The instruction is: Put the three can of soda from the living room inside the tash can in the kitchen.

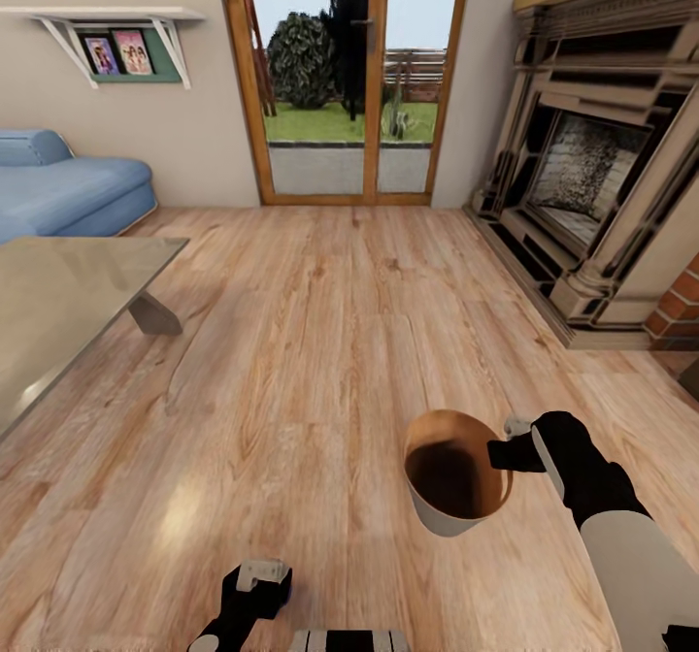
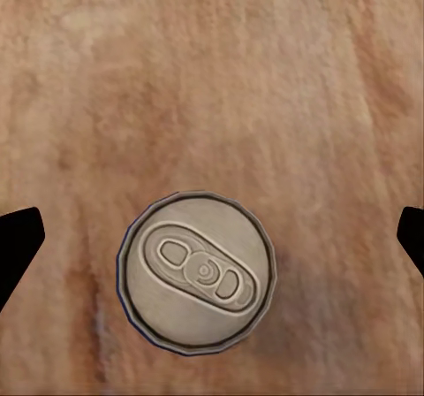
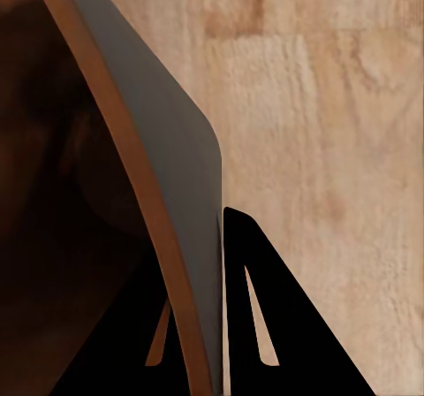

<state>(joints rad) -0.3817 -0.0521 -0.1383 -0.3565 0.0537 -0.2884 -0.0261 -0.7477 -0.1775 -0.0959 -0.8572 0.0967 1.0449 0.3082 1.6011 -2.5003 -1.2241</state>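
At near left, the left gripper (image 1: 260, 579) is hovering with jaws spread wide over a soda can (image 2: 196, 272) standing on the wood floor (image 1: 320, 342). Rightward, the right gripper (image 1: 505, 453) is pinching the trash can (image 1: 456, 468) rim, holding it aloft.

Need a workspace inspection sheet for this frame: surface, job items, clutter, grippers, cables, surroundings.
Surface: light wood floor.
Job's things: bin tilted off the floor, rim pinched by the right gripper; one can upright on the floor, seen top-down.
Clutter: nothing seen.
Grippers: right shut on the bin wall; left gripper open above the can, fingers wide on either side.
Cables: nothing seen.
Surroundings: sofa, glass table, fireplace, patio door, shelf.
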